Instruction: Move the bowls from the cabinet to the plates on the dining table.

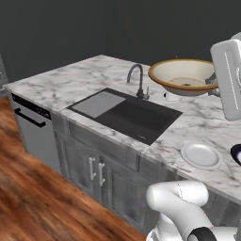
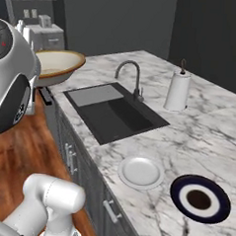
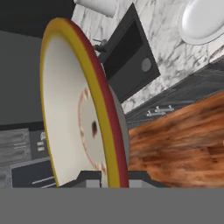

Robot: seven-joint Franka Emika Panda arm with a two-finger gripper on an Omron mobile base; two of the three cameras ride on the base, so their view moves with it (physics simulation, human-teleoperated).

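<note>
The gripper [image 3: 107, 177] is clamped tight on the rim of the beige bowl [image 1: 184, 76], its two dark fingertips [image 3: 89, 177] pinching the tan-brown edge from either side with nothing but the rim's thickness between them. In the hand view the bowl [image 3: 72, 113] stands on edge right in front of the camera, its pale inside with a brownish ring and dark spot at the centre facing left.

From the left base view the bowl hangs in the air above the dining table [image 1: 70, 82], roughly level and open side up, in front of the far right part of the marble top beyond the black sink [image 1: 127, 113] and just right of the dark faucet [image 1: 136, 80]. It touches nothing but the gripper. From the right base view the same bowl [image 2: 56, 64] shows at the left, beside the arm's big white joint.

On the near edge of the table lies the white plate [image 2: 140, 172], bare, and just to its right the dark blue plate [image 2: 200, 198] with its white ring, also bare. The paper-towel roll [image 2: 177, 90] stands upright to the far right of the sink. The bowl is well apart from both plates, higher and nearer to the robot.
</note>
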